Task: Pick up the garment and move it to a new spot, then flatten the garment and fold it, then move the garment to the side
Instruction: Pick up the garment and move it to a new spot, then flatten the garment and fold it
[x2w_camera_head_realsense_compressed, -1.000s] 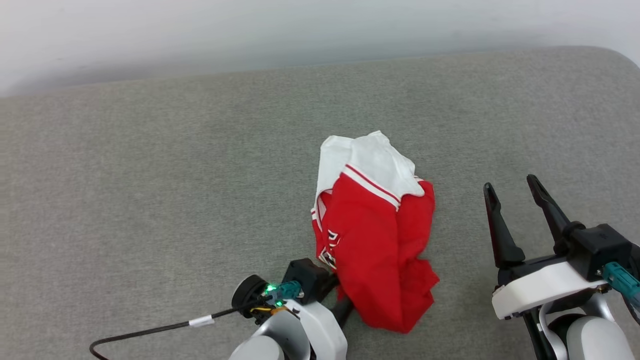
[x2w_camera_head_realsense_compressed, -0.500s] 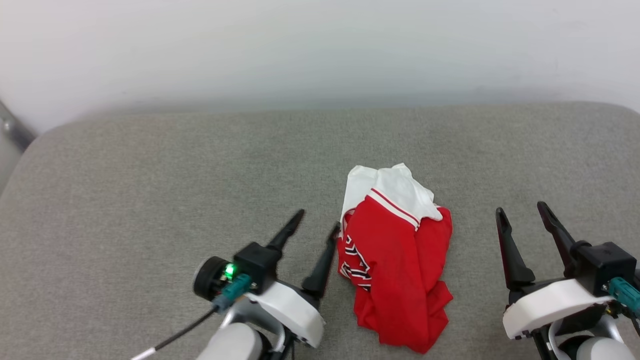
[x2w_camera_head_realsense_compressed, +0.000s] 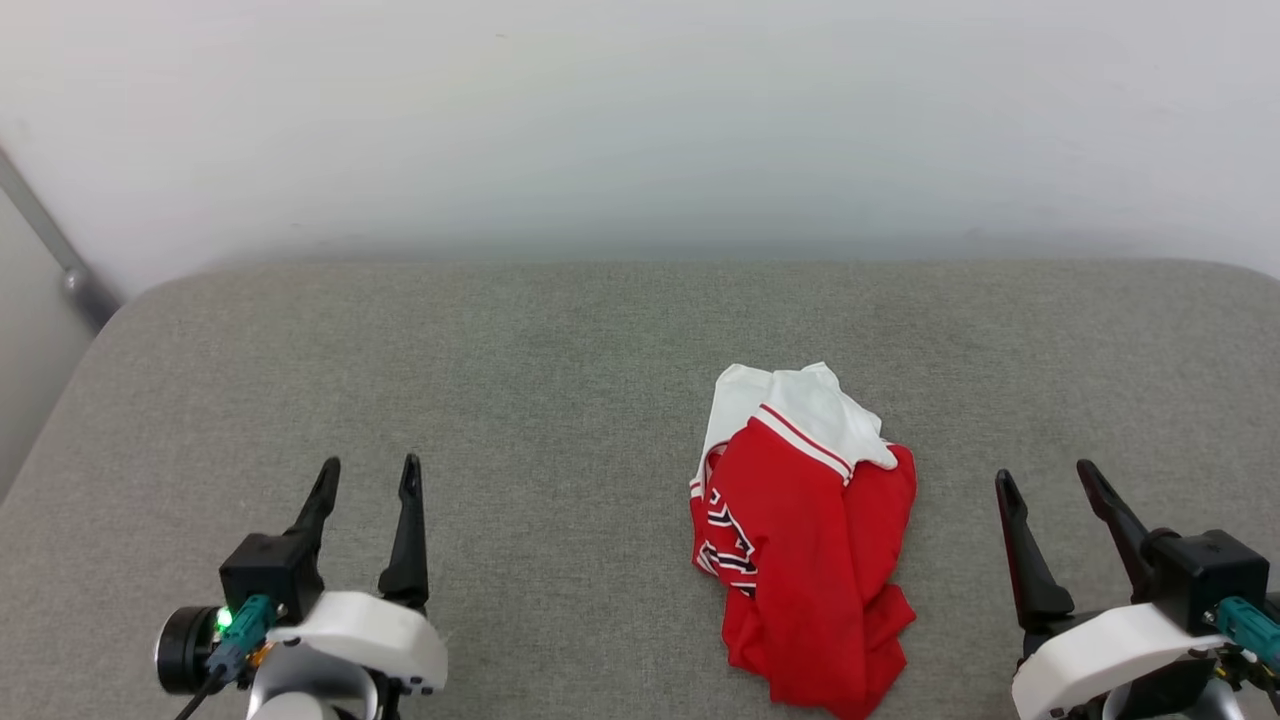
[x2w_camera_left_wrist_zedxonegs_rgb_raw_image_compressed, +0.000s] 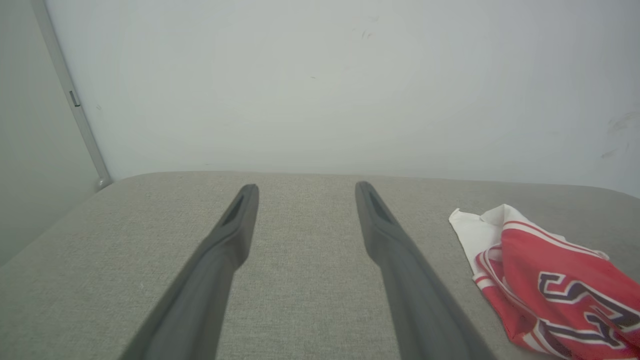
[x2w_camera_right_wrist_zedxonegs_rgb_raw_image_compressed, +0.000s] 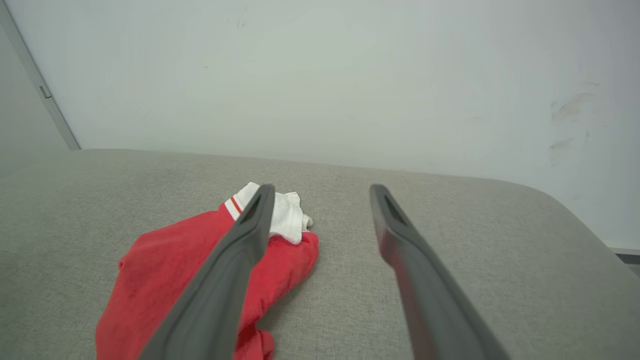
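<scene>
The red jersey (x2w_camera_head_realsense_compressed: 805, 530) lies crumpled on the grey cushion (x2w_camera_head_realsense_compressed: 500, 400) between the left gripper (x2w_camera_head_realsense_compressed: 370, 465) and the right gripper (x2w_camera_head_realsense_compressed: 1044, 473), both spread apart and empty. The left wrist view gives its black lettering; the right wrist view, its plain red side and white panel.

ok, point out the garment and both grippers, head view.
garment (x2w_camera_head_realsense_compressed: 810, 520): head view, red body below the white panel.
left gripper (x2w_camera_head_realsense_compressed: 370, 463): head view, midway between fingertips.
right gripper (x2w_camera_head_realsense_compressed: 1044, 472): head view, midway between fingertips.
</scene>
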